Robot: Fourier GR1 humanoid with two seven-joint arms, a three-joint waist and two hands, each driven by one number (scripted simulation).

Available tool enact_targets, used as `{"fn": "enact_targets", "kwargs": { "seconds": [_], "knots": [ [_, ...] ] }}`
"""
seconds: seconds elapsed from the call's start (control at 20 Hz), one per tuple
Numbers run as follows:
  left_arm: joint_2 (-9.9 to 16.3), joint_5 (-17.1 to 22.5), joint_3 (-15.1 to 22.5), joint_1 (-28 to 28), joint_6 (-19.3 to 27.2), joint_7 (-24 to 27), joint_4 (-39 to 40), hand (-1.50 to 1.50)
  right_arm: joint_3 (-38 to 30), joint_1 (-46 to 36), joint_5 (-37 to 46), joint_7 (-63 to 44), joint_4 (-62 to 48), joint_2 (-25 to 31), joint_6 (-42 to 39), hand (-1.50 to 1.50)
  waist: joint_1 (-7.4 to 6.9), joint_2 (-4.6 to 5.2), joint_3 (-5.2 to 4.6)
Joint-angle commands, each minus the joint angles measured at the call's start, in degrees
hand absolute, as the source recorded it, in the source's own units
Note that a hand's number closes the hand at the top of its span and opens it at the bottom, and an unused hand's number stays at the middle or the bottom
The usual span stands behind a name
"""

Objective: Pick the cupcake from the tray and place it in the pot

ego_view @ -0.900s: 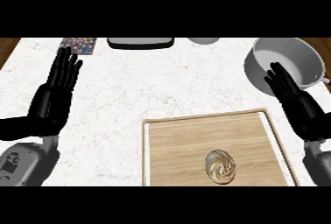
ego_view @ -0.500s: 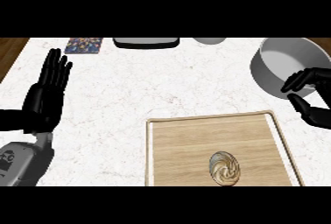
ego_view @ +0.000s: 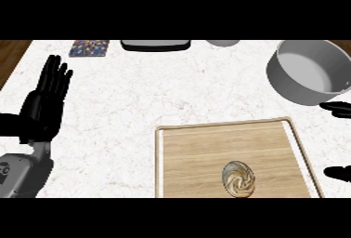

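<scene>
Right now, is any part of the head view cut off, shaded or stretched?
Head view: the grey metal pot has a shaded inner wall at its right; the swirled cupcake on the wooden tray looks stretched taller than wide; the right hand is mostly cut off by the right edge, only dark tips showing.

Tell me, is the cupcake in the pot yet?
Not yet. The cupcake sits on the wooden tray, and the pot holds nothing. Neither hand holds anything: the left hand rests open at the left, and only bits of the right hand show at the right edge. Picking and placing are left.
</scene>
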State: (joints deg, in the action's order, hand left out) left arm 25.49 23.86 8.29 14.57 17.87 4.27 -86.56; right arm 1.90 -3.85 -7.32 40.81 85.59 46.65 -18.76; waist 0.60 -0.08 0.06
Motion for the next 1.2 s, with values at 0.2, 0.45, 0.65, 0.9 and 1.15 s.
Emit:
{"fn": "enact_targets", "kwargs": {
  "seconds": [0.2,0.45,0.65,0.9,1.15],
  "knots": [
    [-0.3,-1.0,-1.7,0.7,-0.8,-0.6,0.9,0.0,1.5,4.5,13.3,-0.9,8.2,7.2,-0.1,-1.5,-0.05,0.01,-0.11],
    [0.1,-1.4,-2.1,0.9,-0.1,-3.8,-1.6,0.0,2.1,6.6,16.1,-12.7,20.9,10.7,-2.5,-1.5,0.23,-0.21,-0.13],
    [-1.7,-2.8,-1.2,-0.3,0.4,-4.5,-3.1,0.0,7.8,7.1,21.2,-23.9,27.4,5.7,-2.0,-1.5,-0.51,-0.11,-0.1],
    [-5.2,-5.5,-1.8,5.6,1.0,-3.5,3.7,0.0,8.2,3.2,21.9,-33.3,28.9,3.5,-7.5,-1.5,-0.31,0.12,-0.1],
    [-2.4,-2.7,-5.6,1.3,-5.3,-3.8,0.3,0.0,16.1,1.1,30.3,-34.5,22.6,-4.4,-7.7,-1.5,-0.99,0.13,-0.07]
  ]
}}
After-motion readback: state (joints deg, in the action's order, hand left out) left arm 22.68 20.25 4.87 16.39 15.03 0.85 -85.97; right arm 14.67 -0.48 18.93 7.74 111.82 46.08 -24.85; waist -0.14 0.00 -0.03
